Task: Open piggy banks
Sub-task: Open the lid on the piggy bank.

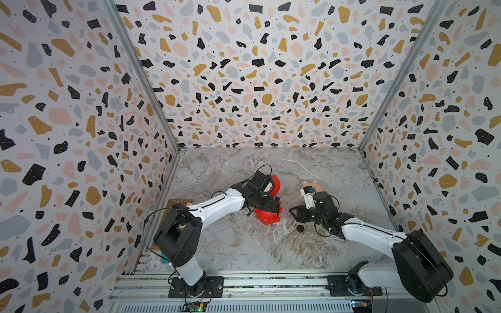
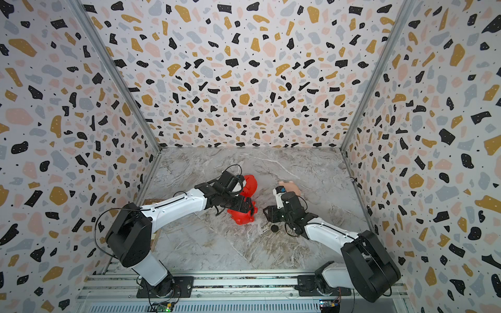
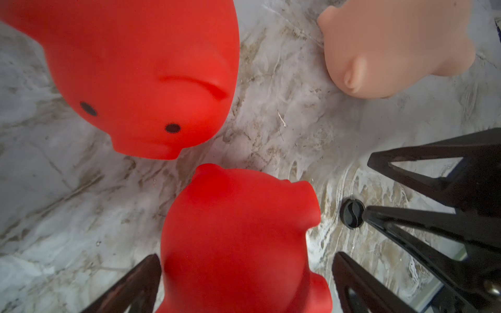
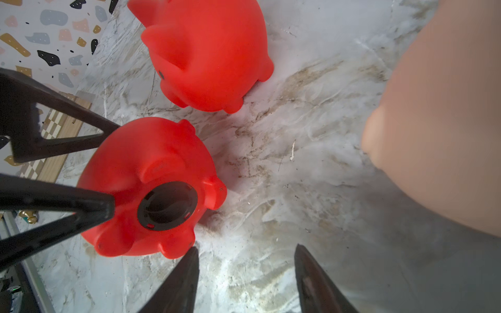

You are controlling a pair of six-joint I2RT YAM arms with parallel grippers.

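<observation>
Left wrist view: shows left gripper point(image 3: 246, 257) jaws wide apart, straddling the near red piggy bank point(image 3: 238, 238), tipped over on the table point(image 1: 244, 252). Places the far red piggy bank point(image 3: 141, 76) at 12 o'clock of it, peach piggy bank point(image 3: 393, 46) at 2, black plug point(image 3: 352, 214) at 4. Finds right gripper point(image 4: 246, 248) jaws apart, empty. Could squirt the rounded pig sideways into its neighbour on closing, or scatter the plug. No readable writing.

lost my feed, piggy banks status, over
Left fingers open astride near red pig. Right fingers open, empty. Belly hole open, black plug on table. Far red pig close by.
</observation>
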